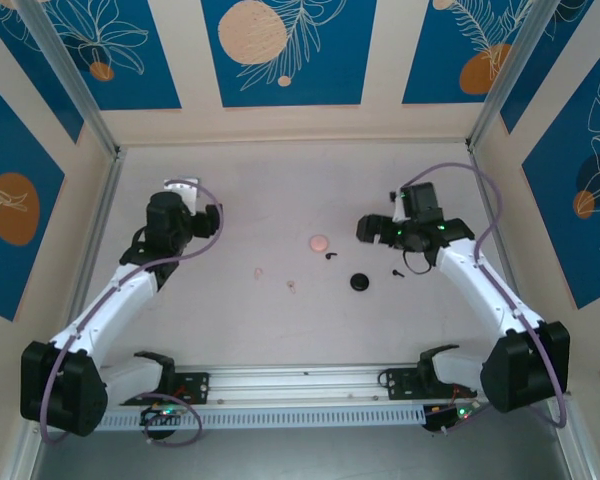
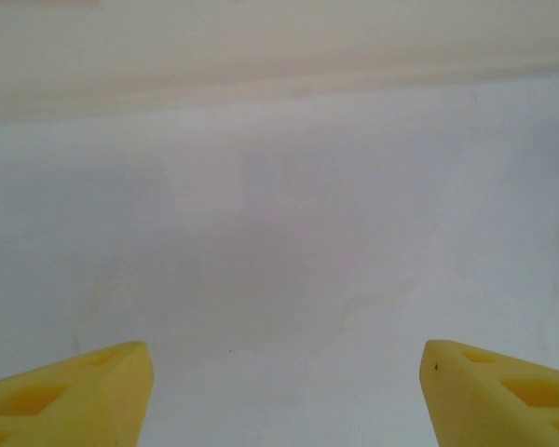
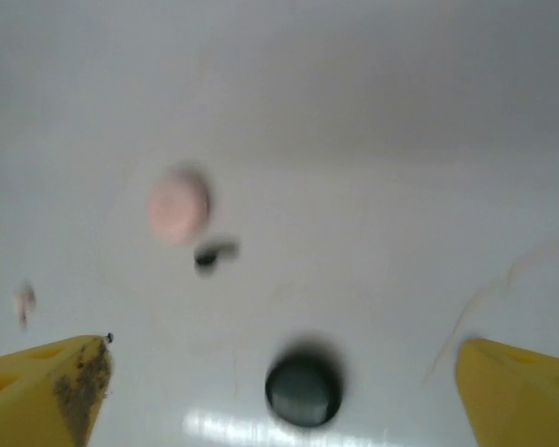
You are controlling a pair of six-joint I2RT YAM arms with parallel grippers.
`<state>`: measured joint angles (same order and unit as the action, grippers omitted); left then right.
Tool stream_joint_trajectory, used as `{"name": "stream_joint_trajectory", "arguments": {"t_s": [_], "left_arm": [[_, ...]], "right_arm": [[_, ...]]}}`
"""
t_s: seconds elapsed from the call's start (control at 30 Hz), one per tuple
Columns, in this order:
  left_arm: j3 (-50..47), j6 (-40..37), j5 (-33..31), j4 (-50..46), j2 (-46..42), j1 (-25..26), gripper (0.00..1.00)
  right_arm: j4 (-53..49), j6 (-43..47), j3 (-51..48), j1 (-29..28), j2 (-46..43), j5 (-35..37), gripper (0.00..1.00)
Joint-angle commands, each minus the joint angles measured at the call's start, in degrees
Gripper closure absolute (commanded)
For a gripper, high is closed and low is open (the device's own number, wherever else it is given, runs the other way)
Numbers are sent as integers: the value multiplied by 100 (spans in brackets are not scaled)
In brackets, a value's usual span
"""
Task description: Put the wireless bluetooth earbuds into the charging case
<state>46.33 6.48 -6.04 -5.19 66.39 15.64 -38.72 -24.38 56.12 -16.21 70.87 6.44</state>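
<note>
A round pink charging case (image 1: 320,242) lies mid-table, and a round black charging case (image 1: 359,283) sits nearer the arms. Two black earbuds (image 1: 332,254) (image 1: 396,271) lie near them, and two pale pink earbuds (image 1: 259,271) (image 1: 292,286) lie to the left. My right gripper (image 1: 365,230) hovers open just right of the pink case. The blurred right wrist view has the black case (image 3: 304,389) on the table below the wide yellow fingers (image 3: 51,391), with the pink case (image 3: 178,205) and a black earbud (image 3: 214,253) beyond. My left gripper (image 1: 214,216) is open over bare table, away from everything.
Cream walls (image 1: 300,125) with blue panels close the white table (image 1: 280,190) on three sides. A metal rail (image 1: 300,380) runs along the near edge between the arm bases. In the left wrist view the back wall (image 2: 279,47) stands ahead of the yellow fingertips (image 2: 84,391).
</note>
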Motion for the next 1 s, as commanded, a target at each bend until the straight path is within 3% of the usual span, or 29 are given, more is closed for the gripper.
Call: {"name": "stream_joint_trajectory", "arguments": {"t_s": [0.0, 0.27, 0.53, 0.97], "left_arm": [[367, 398, 312, -1561, 404, 142, 25], [640, 778, 767, -2195, 1236, 325, 30], [546, 674, 851, -2188, 1412, 371, 33], [501, 555, 798, -2197, 1516, 372, 33]], "right_arm": [[-1694, -818, 149, -339, 309, -345, 12], [-1913, -998, 714, -686, 1650, -521, 22], [-2619, -462, 1735, -783, 2995, 240, 23], [-2606, 36, 2046, -676, 3958, -39, 29]]}}
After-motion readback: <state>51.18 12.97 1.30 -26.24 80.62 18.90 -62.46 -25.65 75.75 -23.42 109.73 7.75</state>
